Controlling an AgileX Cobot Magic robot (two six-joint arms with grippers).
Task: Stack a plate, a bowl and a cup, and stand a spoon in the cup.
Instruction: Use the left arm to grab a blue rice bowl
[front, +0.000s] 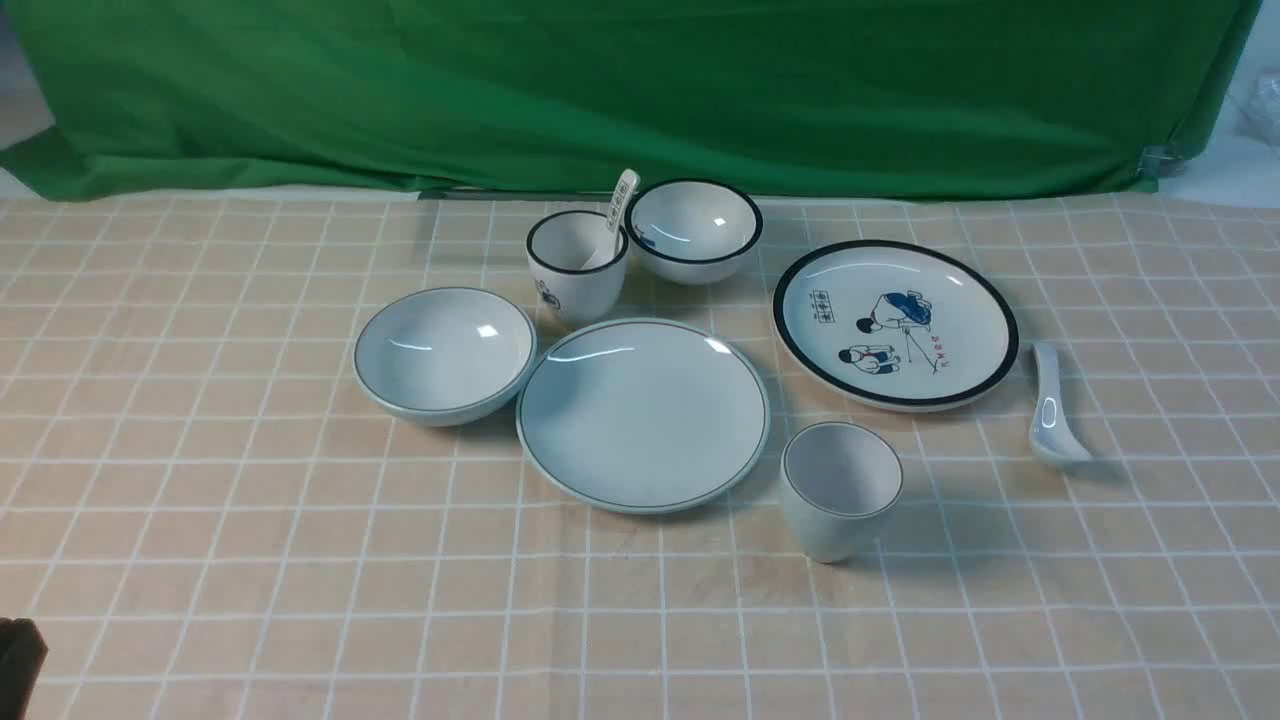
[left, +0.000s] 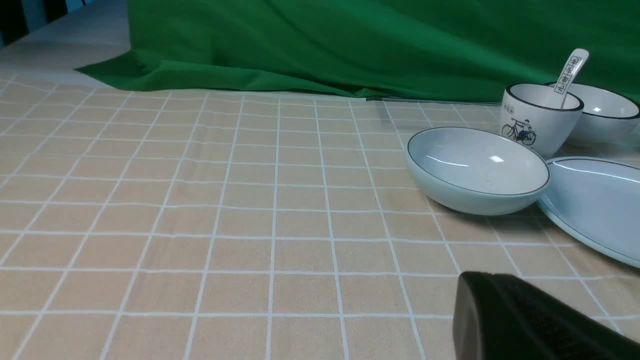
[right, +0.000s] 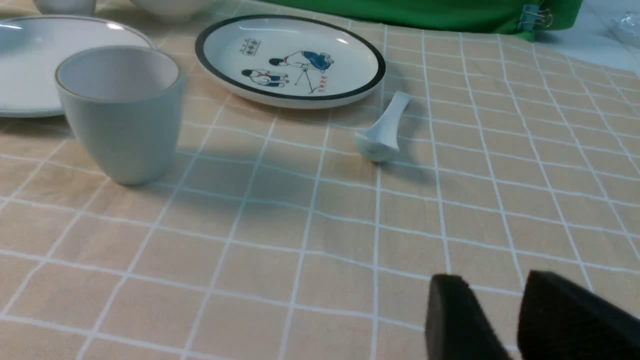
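Pale spoon (right: 382, 132) lies well apart from empty, slightly parted right fingers (right: 565, 320); left fingers (left: 525, 320) are shut.

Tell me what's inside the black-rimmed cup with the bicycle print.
A white spoon with printed characters stands in the cup, handle leaning out over the rim. Its scoop end is hidden by the cup wall.

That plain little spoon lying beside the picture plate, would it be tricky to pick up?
Probably slippery: the spoon looks glossy, with bright highlights on its glaze. It looks like rigid ceramic, so it likely won't bend but could chip if dropped. Lying low on the tablecloth with a rounded bowl end, it may rock or skid when nudged.
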